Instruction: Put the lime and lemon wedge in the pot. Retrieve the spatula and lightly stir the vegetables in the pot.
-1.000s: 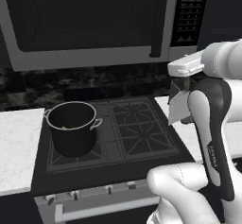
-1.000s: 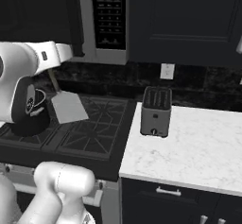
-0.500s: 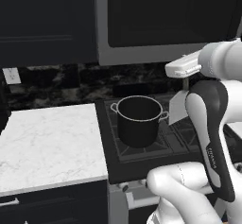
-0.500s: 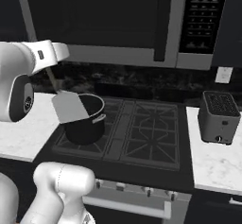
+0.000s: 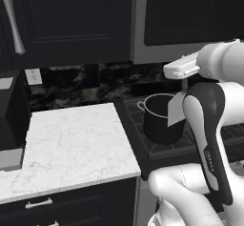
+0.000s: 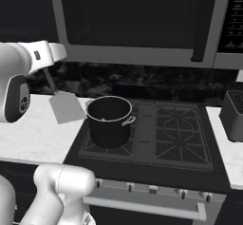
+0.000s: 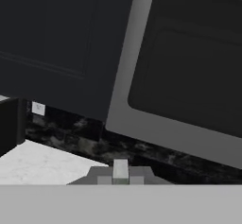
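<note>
Pot [image 6: 109, 121] on the stove's [image 6: 161, 143] front-left burner, spatula [image 6: 66, 106] just left of it, above the counter [image 5: 71, 144]

— What are the surfaces like?
— The pot [image 6: 109, 122] is matt black with a thin silvery metal rim. The spatula [image 6: 66, 107] has a flat, matt grey blade.
— And around them?
— The counter [image 5: 71, 146] is white veined marble; the backsplash [image 6: 156, 84] is dark, speckled, glossy stone.
</note>
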Controlling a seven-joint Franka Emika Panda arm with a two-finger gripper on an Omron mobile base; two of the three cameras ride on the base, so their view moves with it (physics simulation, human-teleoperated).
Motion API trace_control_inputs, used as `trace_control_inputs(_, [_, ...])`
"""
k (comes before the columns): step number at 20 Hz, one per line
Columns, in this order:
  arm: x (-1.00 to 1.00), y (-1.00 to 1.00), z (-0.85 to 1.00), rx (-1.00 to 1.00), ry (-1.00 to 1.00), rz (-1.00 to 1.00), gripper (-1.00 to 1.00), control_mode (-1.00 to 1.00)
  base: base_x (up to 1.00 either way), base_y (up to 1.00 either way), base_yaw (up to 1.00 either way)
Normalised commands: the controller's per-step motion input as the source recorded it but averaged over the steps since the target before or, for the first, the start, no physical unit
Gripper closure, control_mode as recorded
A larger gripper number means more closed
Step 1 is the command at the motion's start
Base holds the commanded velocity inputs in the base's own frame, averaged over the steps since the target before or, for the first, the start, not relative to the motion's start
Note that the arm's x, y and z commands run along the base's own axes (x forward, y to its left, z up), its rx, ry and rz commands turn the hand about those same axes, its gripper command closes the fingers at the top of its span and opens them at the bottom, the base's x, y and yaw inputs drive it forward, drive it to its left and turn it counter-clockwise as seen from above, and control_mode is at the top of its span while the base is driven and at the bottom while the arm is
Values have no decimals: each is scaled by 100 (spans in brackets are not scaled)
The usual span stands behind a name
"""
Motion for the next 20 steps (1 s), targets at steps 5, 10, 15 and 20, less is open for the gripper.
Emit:
trace_control_inputs(5, [-1, -20, 1, 0, -15, -2, 100, -100, 6, 1, -2])
trace_control_inputs(10, [-1, -76, -37, 4, -23, 0, 100, -100, 0, 0, 0])
trace_control_inputs(15, [1, -78, -45, 16, -8, 0, 100, -100, 0, 0, 0])
trace_control_inputs(20, [30, -32, -11, 19, 0, 0, 100, -100, 0, 0, 0])
